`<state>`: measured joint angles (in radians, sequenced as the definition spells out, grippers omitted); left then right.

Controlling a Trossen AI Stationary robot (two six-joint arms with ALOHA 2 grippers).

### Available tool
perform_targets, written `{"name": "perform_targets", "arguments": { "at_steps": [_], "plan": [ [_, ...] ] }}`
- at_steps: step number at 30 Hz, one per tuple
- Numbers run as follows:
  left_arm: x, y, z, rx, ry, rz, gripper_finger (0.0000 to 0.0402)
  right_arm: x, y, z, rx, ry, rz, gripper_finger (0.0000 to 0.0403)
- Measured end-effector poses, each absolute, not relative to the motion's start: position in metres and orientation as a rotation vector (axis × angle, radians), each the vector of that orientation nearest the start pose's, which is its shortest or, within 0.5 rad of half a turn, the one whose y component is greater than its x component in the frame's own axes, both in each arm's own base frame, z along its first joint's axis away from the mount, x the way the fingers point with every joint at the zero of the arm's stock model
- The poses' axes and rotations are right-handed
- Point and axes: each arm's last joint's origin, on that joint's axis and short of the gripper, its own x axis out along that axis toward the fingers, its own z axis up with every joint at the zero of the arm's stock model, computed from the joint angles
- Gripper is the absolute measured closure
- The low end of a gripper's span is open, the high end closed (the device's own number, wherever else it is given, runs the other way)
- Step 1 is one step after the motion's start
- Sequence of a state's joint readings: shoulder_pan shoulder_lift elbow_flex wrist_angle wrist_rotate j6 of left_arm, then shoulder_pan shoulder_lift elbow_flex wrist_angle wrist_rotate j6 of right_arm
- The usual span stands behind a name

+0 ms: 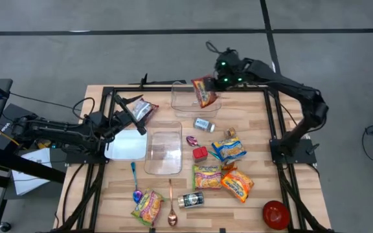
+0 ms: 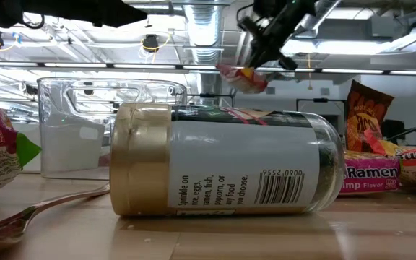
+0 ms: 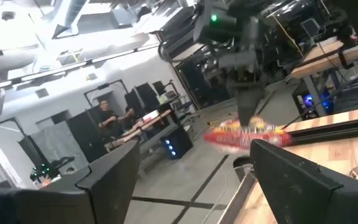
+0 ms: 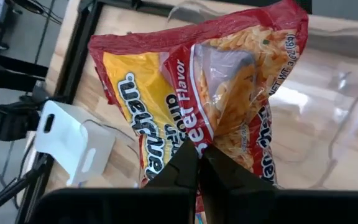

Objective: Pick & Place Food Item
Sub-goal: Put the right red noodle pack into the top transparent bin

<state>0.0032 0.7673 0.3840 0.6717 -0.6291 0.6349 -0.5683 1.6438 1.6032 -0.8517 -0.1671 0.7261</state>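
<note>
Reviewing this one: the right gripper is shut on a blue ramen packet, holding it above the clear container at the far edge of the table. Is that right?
Not quite: the ramen packet is red, not blue, as the right wrist view shows. Otherwise correct: the right gripper is shut on it, above the clear container at the table's far edge.

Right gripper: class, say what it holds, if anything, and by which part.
The right gripper is shut on a red ramen packet, pinching it by the middle of its face. The packet hangs over the clear container. The left gripper holds nothing.
</note>
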Motion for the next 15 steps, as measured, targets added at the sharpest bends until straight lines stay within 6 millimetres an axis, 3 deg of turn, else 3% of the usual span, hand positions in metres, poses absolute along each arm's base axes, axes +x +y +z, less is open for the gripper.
{"name": "perform_targets", "arguments": {
  "at_steps": [6,9,15],
  "plan": [
    [0.168,0.017,0.274,0.481,-0.056,0.678,0.0103,0.318,-0.198,0.313,1.002,0.684,-0.726,0.0403],
    [0.169,0.017,0.271,0.471,-0.033,0.668,0.0103,0.328,-0.211,0.306,1.033,0.6,-0.732,0.0403],
    [0.169,0.017,0.27,0.455,-0.027,0.664,0.0103,0.335,-0.224,0.29,1.128,0.564,-0.781,0.0403]
  ]
}}
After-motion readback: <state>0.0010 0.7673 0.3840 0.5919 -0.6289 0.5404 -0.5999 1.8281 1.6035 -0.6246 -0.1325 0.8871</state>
